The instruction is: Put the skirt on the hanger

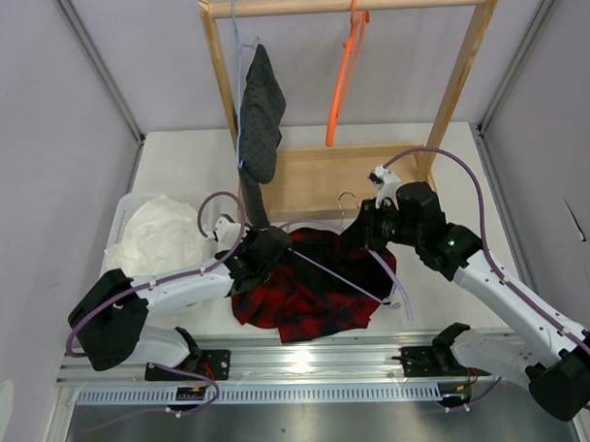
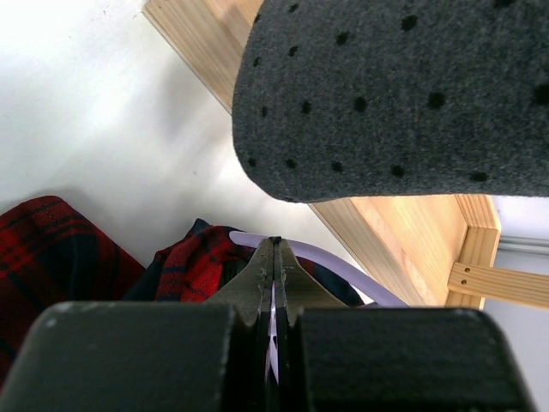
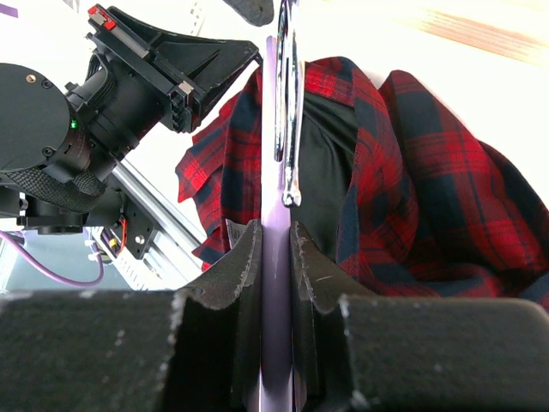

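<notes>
The red-and-black plaid skirt (image 1: 307, 298) lies crumpled on the table between the two arms, also seen as the skirt (image 2: 197, 262) and the skirt (image 3: 429, 197). The lilac hanger (image 1: 341, 276) lies across the skirt, its metal hook (image 1: 348, 200) pointing towards the rack. My right gripper (image 1: 365, 230) is shut on the hanger (image 3: 276, 283) just below the hook (image 3: 287, 103). My left gripper (image 1: 274, 249) is at the hanger's left end, jaws shut with a lilac sliver between them; the hanger arm (image 2: 343, 266) curves past its tips (image 2: 274, 243).
A wooden rack (image 1: 355, 1) stands at the back with a dark grey dotted garment (image 1: 260, 111) on a light blue hanger (image 1: 238, 39) and an orange hanger (image 1: 346, 74). Its base board (image 1: 323, 181) lies just behind the skirt. A white cloth (image 1: 160, 235) sits in a basket at left.
</notes>
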